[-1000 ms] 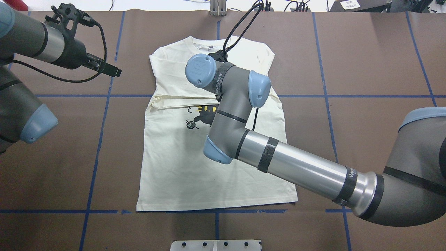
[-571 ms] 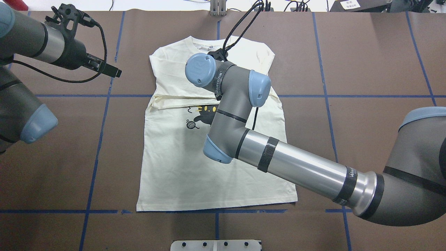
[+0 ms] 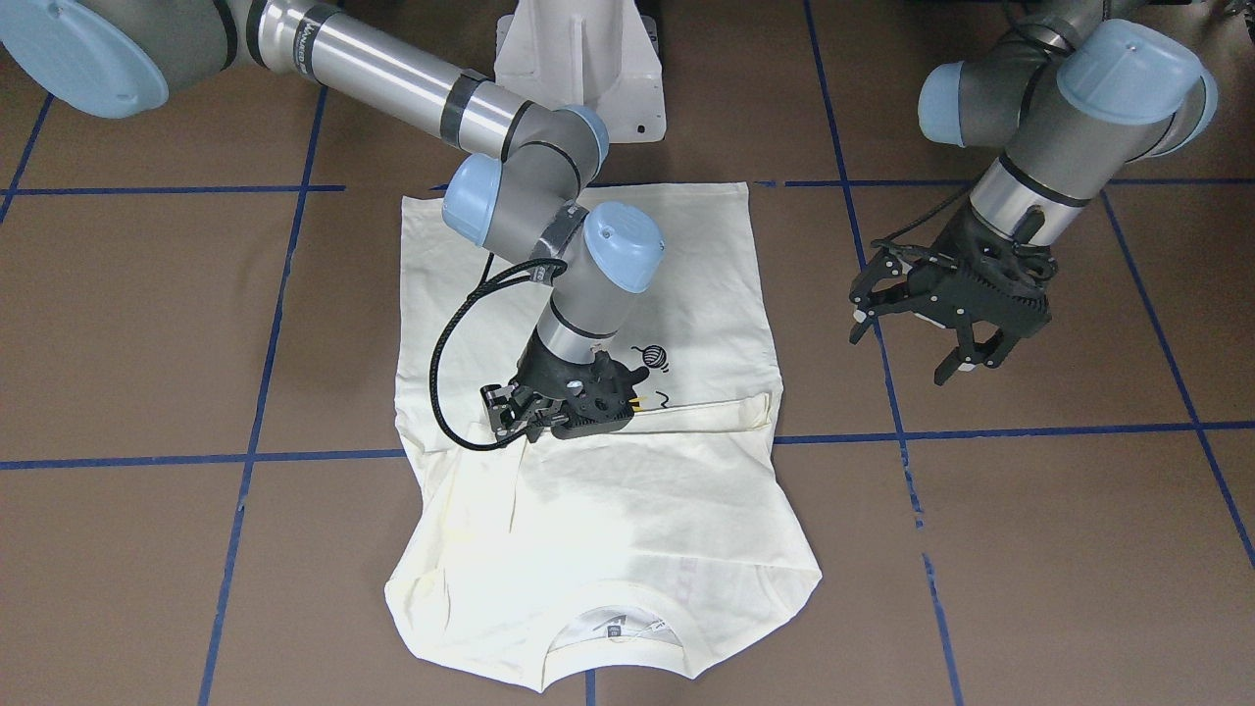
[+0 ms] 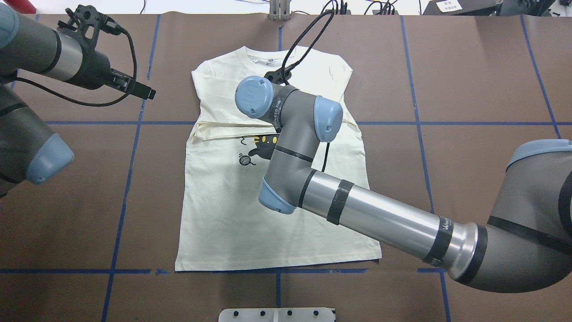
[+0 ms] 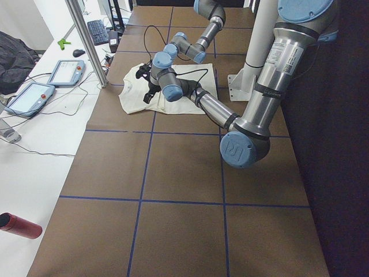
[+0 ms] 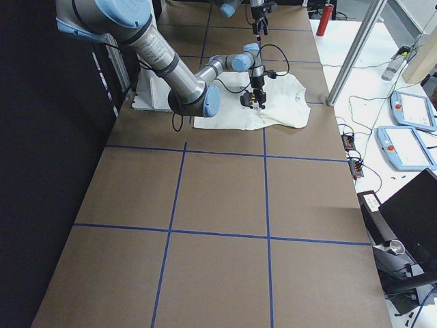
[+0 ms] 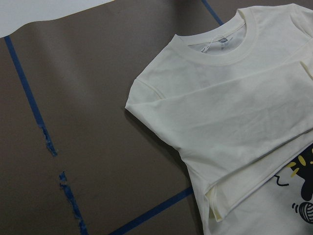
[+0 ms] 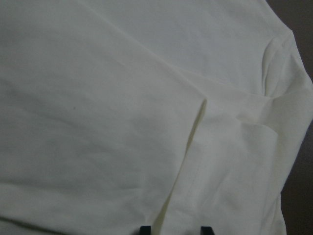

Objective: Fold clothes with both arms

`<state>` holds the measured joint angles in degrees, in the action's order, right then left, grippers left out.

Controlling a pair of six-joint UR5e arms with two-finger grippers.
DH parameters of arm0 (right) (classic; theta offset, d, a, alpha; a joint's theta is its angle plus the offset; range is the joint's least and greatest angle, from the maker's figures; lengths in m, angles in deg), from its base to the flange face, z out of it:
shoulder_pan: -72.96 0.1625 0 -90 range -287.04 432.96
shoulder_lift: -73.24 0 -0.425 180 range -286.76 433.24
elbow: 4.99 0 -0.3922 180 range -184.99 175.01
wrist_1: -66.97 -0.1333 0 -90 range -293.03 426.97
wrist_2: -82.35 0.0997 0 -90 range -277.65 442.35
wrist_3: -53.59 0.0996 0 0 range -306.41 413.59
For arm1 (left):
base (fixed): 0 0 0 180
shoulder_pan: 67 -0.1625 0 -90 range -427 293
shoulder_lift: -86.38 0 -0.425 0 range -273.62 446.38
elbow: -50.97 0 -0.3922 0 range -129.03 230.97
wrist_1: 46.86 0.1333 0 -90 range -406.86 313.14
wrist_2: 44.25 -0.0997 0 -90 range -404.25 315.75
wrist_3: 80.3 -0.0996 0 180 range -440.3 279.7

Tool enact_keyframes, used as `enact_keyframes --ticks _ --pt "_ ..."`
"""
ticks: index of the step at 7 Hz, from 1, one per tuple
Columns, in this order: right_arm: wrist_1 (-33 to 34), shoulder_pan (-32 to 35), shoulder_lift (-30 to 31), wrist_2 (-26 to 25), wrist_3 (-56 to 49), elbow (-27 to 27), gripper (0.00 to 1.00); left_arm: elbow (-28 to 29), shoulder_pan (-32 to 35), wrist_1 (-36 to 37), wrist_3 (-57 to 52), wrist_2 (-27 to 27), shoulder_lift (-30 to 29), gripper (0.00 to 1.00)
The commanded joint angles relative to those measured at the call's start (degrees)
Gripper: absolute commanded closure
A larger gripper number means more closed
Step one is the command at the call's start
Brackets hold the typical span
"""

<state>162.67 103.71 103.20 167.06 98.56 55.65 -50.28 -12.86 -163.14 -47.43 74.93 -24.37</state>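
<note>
Two arms: right arm (image 4: 375,214) reaches over the shirt; left arm (image 4: 35,53) is held off to the shirt's side, above bare desk.
Change, right arm: against the overhead view a second ago, the wrist's blue cap sits slightly nearer the robot and the elbow joint has shifted a little the same way. The black cable (image 4: 304,40) still loops above the collar.
Change, left arm: none visible; same pose and place.
Change, shirt: none visible; outline and folds match.
Shirt position: cream shirt (image 4: 232,214) lies flat at mid-desk, print side up, collar (image 4: 261,56) away from the robot, hem toward it.
Shirt folds: one sleeve (image 4: 219,129) is folded across the chest as a narrow band, just above the yarn ball print (image 4: 246,158). The cat print is mostly hidden under the right wrist in the overhead view.
Right gripper: right gripper (image 3: 539,429) points down at the chest area, close over the fabric. In the wrist view its two fingertips (image 8: 145,229) stand apart, with a sleeve edge running up between them; nothing is pinched.
Left gripper: left gripper (image 3: 941,348) hangs above the brown desk (image 4: 482,67), well apart from the shirt, fingers spread, holding nothing.
Left wrist view: looks down on the collar, one shoulder and the folded sleeve.
Desk: brown covering, marked into squares by blue tape (image 4: 120,214).
Base: white pedestal (image 3: 578,49) stands just beyond the hem.
</note>
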Motion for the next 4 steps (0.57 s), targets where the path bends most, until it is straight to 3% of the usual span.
enact_keyframes --ticks 1,2,4 --pt "0.1 -0.2 -0.2 -1.1 -0.8 -0.3 0.72 0.0 0.0 0.0 0.0 0.0 0.0 0.0" --pt "0.1 -0.1 -0.4 -1.1 -0.8 -0.1 0.98 0.0 0.0 0.0 0.0 0.0 0.0 0.0" --pt "0.2 0.1 -0.5 -1.1 -0.8 1.1 1.0 0.0 0.0 0.0 0.0 0.0 0.0 0.0"
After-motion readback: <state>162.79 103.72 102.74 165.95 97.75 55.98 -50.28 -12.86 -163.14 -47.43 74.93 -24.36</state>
